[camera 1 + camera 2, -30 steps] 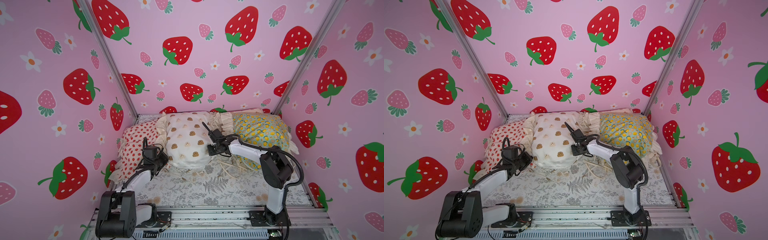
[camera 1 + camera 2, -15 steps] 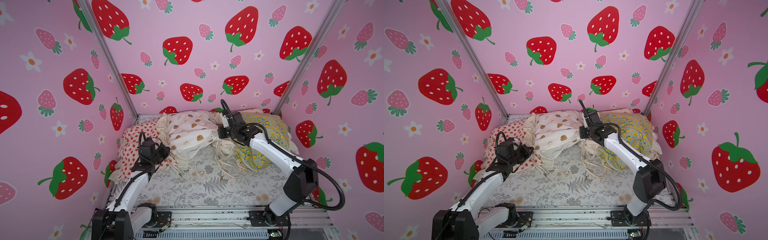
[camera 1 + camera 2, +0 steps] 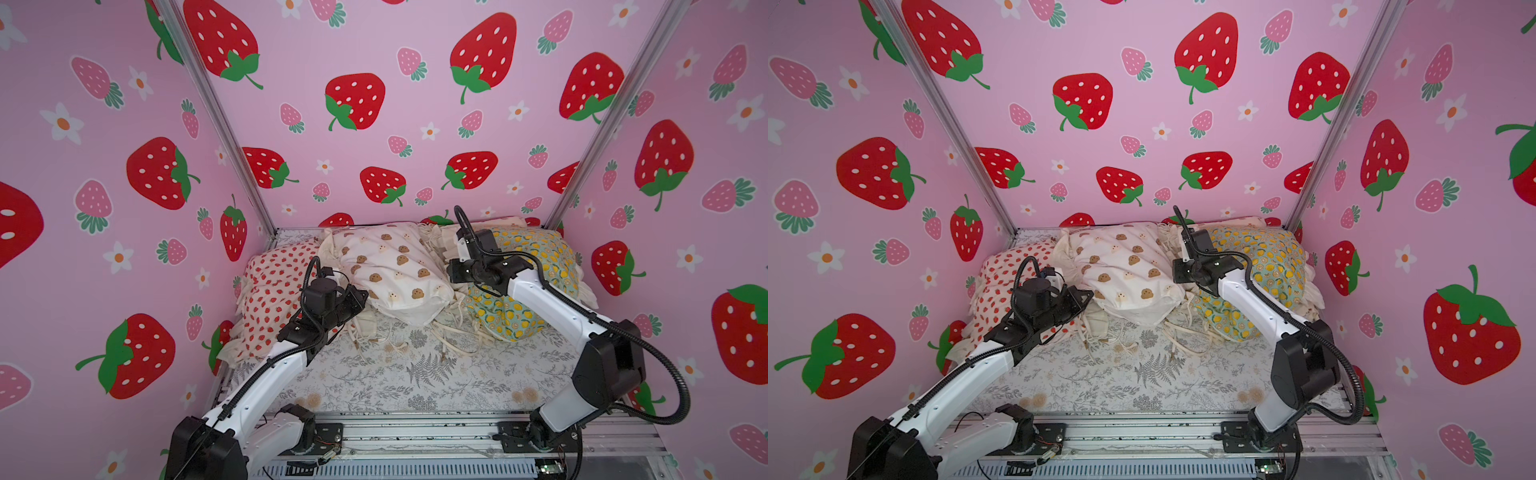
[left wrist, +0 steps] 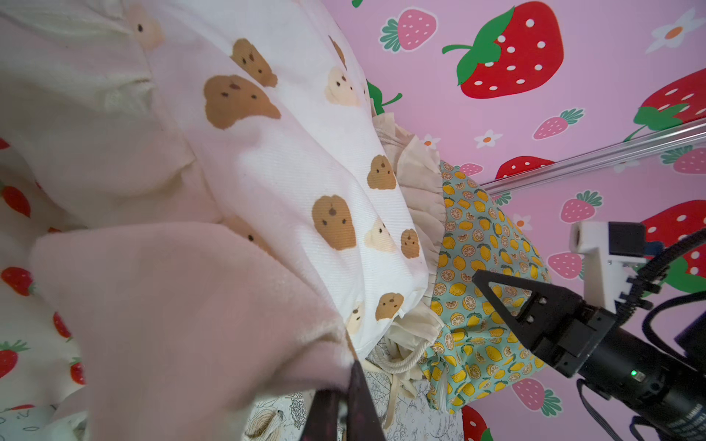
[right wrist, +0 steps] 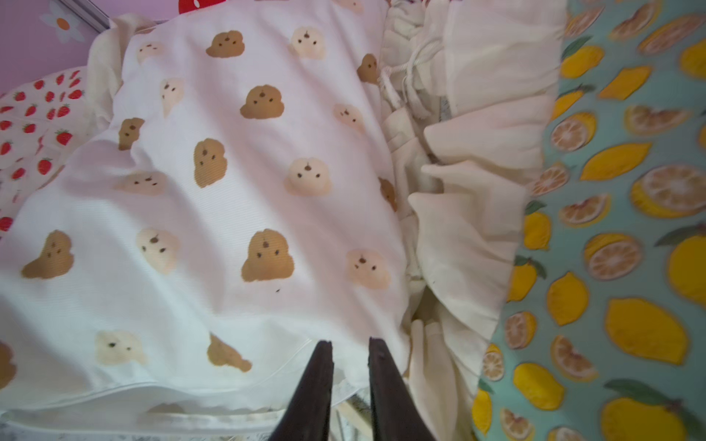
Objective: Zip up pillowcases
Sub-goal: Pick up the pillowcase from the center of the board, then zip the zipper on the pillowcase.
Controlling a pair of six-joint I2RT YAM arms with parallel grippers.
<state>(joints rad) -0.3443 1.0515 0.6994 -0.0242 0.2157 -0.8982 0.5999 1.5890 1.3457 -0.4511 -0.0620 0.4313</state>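
Three stuffed pillowcases with cream ruffles lie along the back. A puffy white twill pillowcase with brown bear faces (image 3: 390, 266) is in the middle. A teal lemon-print pillowcase (image 3: 540, 266) is on its right and a red strawberry-print pillowcase (image 3: 270, 299) on its left, with cream cords (image 3: 449, 336) trailing forward. They rest on a flat grey fern-print sheet (image 3: 415, 374), boxed in by pink strawberry-patterned walls (image 3: 395, 124). The left gripper (image 4: 349, 385), fingers pressed together, pinches a cloth fold at the bear case's near edge. The right gripper (image 5: 349, 349) is slightly spread, its tips over that case's corner, gripping nothing.
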